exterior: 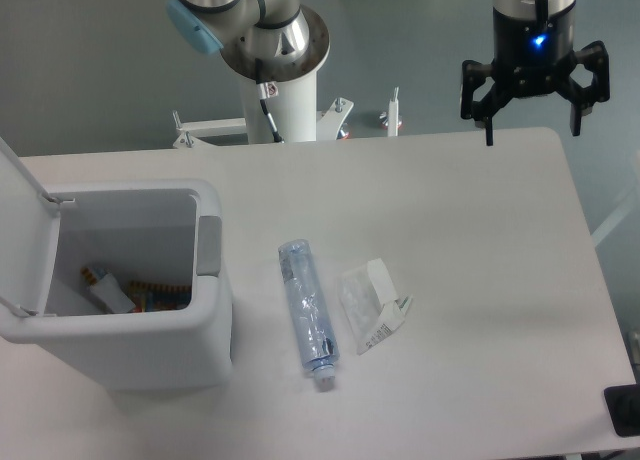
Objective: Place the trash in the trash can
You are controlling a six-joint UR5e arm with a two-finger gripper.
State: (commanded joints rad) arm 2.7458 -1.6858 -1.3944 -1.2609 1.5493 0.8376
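Plastic bottle (306, 313) and wrapper (372, 304) lie well apart from spread, empty fingers (490, 130).

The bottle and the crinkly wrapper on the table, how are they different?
The bottle is long and tube-shaped with a bluish tint; the wrapper is shorter, flatter and crumpled. The bottle has a white cap at its near end; the wrapper has a white label. The bottle lies closer to the trash can. Both are clear plastic, lying side by side on the table, not yet binned.

White table (480, 280), grey floor (90, 70) behind, colourful scraps (150, 295) inside the bin.
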